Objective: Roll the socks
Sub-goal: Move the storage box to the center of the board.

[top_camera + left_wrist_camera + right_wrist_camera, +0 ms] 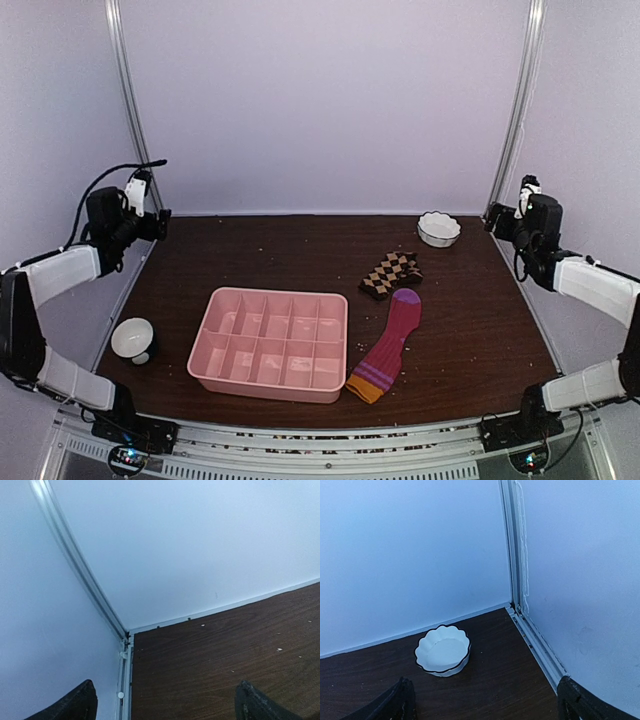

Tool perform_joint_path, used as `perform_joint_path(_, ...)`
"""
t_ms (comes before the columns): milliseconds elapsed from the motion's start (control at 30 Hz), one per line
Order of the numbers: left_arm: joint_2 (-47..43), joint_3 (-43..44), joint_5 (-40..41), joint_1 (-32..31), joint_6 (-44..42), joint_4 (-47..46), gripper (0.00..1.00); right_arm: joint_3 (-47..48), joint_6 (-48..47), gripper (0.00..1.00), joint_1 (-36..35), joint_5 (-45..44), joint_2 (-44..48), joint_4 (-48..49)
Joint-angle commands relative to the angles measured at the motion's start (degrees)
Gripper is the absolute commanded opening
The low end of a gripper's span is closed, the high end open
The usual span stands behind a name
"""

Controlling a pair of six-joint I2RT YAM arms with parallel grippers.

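**Bench (200, 260) stock, as you had it:**

- Pink sock (390, 345): magenta, purple toe, orange-and-purple striped cuff. It lay flat and unrolled right of centre. The toe pointed to the far wall and the cuff sat just beside the tray's near right corner.
- Checkered sock (391, 273): brown and tan, bunched up just beyond the pink sock's toe. You could not tell whether the two touched.
- Left fingers (75, 702): spread wide and holding nothing, raised at the far left corner. They were well apart from both socks, and your wrist view showed only bare bench and wall between them.
- Right fingers (400, 702): spread wide and holding nothing, raised at the far right corner. A white fluted dish (442, 651) lay ahead of them. Neither sock showed in that wrist view, and both lay apart from these fingers, toward the bench centre.
- Pink divided tray (265, 380): near centre, left of the pink sock.
- White cup (133, 340): near left edge.
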State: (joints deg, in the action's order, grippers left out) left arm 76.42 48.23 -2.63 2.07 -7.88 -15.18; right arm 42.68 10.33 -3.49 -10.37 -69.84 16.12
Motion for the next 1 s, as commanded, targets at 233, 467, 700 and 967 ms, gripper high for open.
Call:
perform_joint_path(233, -6.77, 14.63, -27.55, -13.77, -20.53, 51.9, 0.98, -4.75, 15.08, 1.0, -15.3, 4.31, 7.56, -26.24)
perform_joint_path(467, -3.46, 14.8, -26.93, -35.52, -26.69, 63.79, 0.98, -7.13, 24.03, 1.0, -38.43, -4.8, 6.2, -32.1)
perform_joint_path(700, 0.87, 16.37, -29.41, -48.46, -29.88, 69.76, 0.98, -2.32, 26.28, 0.93, -48.41, -2.7, -1.02, -32.12)
perform_joint_path(967, 6.88, 8.1, -5.77, -62.23, -27.11, 52.34, 0.88, 2.03, 27.98, 0.89, -51.38, -1.65, -6.49, -33.59)
